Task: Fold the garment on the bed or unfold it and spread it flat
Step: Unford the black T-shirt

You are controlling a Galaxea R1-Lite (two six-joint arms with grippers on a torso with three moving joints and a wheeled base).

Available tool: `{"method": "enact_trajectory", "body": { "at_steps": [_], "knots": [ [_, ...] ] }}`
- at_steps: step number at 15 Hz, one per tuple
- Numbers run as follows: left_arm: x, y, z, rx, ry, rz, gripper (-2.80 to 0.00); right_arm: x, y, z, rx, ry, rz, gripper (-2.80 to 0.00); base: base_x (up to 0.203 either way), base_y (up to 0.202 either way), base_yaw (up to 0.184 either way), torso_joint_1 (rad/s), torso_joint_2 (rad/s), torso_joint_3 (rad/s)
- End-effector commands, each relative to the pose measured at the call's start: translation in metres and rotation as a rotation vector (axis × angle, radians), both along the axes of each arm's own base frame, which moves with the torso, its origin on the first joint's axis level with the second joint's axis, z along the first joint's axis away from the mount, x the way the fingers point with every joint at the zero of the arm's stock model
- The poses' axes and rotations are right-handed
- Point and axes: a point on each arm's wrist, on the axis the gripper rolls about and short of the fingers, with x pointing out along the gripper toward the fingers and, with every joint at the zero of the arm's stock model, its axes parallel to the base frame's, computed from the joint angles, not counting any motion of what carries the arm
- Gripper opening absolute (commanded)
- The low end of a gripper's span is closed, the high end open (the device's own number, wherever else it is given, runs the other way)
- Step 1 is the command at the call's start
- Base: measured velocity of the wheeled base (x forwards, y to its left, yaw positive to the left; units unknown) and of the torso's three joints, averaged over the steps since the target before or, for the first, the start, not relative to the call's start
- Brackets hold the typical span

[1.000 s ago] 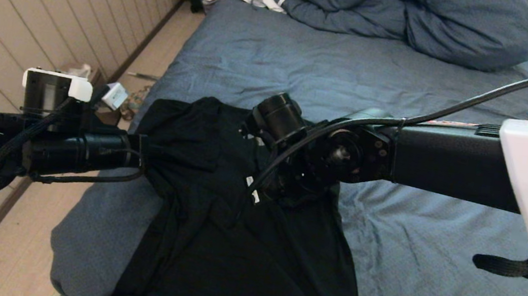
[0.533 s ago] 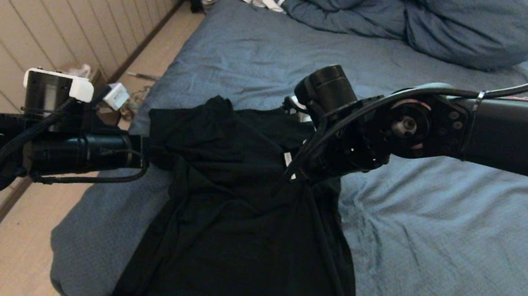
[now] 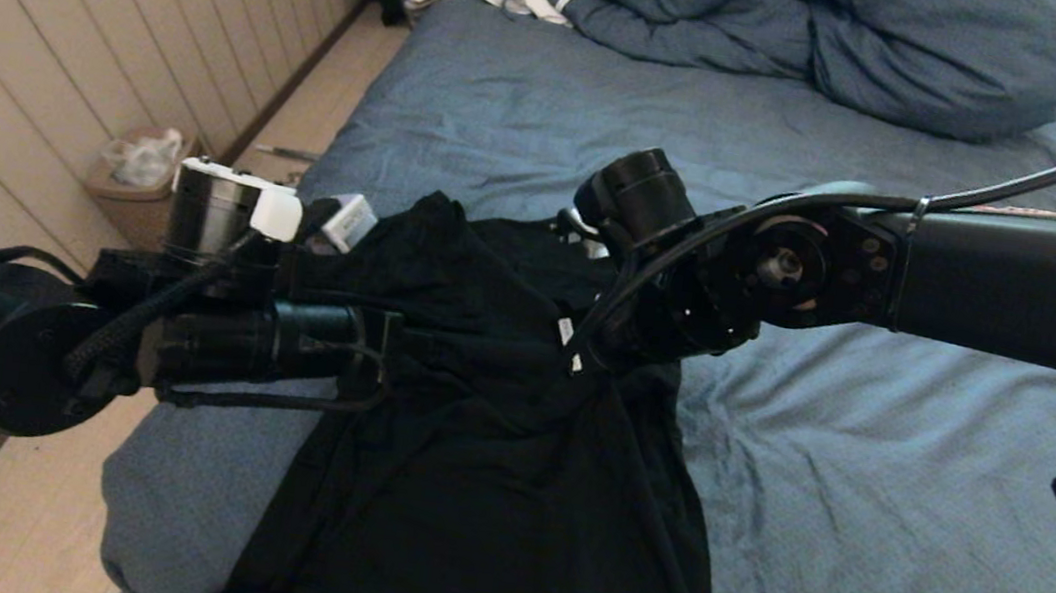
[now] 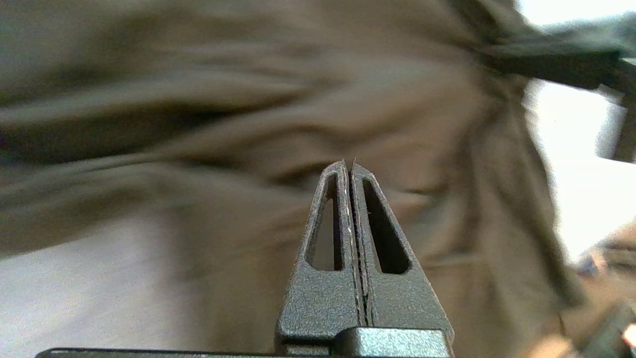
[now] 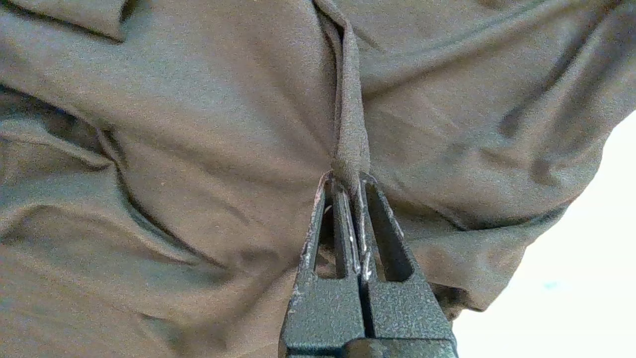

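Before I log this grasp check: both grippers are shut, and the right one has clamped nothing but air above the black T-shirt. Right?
Not quite. The right gripper is shut on a fold of the black T-shirt, as the right wrist view shows. The left gripper is indeed shut.

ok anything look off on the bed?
The garment is bunched, a fold of its upper part pinched by the right tool. A duvet is heaped at the far end.

- The garment (image 3: 484, 493) is soft, matt black cloth, creased.
- The bed (image 3: 861, 539) under it wears a wrinkled, matt slate-blue sheet.
- The right gripper (image 5: 350, 181) has rough, grainy grey fingers, scuffed bright along the edges.
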Motion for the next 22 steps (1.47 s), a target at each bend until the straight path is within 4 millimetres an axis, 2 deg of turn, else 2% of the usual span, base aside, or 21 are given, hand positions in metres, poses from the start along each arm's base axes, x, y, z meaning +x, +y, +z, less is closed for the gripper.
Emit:
{"method": "enact_trajectory", "body": {
  "at_steps": [1,3,7,10,11,22],
  "knots": [
    [0.002,-0.033,-0.018,0.028,0.037,-0.069,-2.80,0.001,0.001,-0.001,-0.001,0.001,-0.001,-2.80,0.000,0.000,0.000,0.000,0.00,0.000],
    [0.008,-0.044,-0.037,0.062,0.070,-0.070,-2.80,0.001,0.001,0.001,0.004,-0.005,-0.001,-2.80,0.000,0.000,0.000,0.000,0.00,0.000],
    [0.015,-0.049,-0.075,0.078,0.088,-0.063,-2.80,0.001,0.002,0.001,0.004,-0.005,-0.001,-2.80,0.000,0.000,0.000,0.000,0.00,0.000],
    [0.013,-0.047,-0.088,0.068,0.072,-0.058,-2.80,0.002,0.001,0.001,0.002,-0.005,-0.003,-2.80,0.000,0.000,0.000,0.000,0.00,0.000],
    [0.013,-0.046,-0.089,0.067,0.073,-0.055,-2.80,0.002,0.001,0.001,0.001,-0.005,-0.003,0.00,0.000,0.000,0.000,0.000,0.00,0.000],
    [0.012,-0.043,-0.084,0.060,0.062,-0.051,-2.80,0.004,0.001,0.000,0.004,-0.001,-0.006,0.00,0.000,0.000,0.000,0.000,0.00,0.000]
  ]
}}
